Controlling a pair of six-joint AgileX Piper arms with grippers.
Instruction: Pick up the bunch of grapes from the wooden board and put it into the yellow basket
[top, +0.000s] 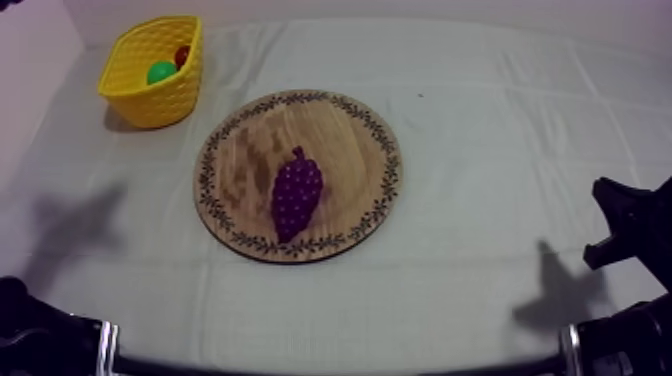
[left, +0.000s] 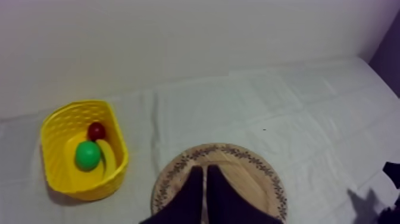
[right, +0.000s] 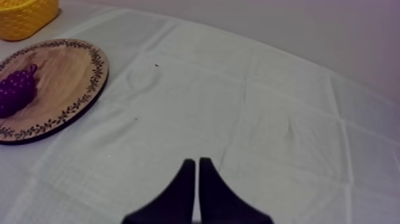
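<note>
Bunch of grapes (top: 297, 193) lies on wooden board (top: 352, 150). Our left gripper (left: 204, 174) and right gripper (right: 197, 165) sit pinched together, empty. We'd open left wide and straddle the bunch crosswise.

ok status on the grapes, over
Left gripper and right gripper shut, empty, back from the wooden board. Bunch of grapes lying on it, untouched. Nothing between board and yellow basket.

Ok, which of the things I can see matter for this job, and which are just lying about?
For the job:
bunch of grapes, lying on the board
wooden board
yellow basket, beyond the board to its left

Lying about:
green fruit, small red fruit and banana, all inside the basket
grey-white cloth
</note>
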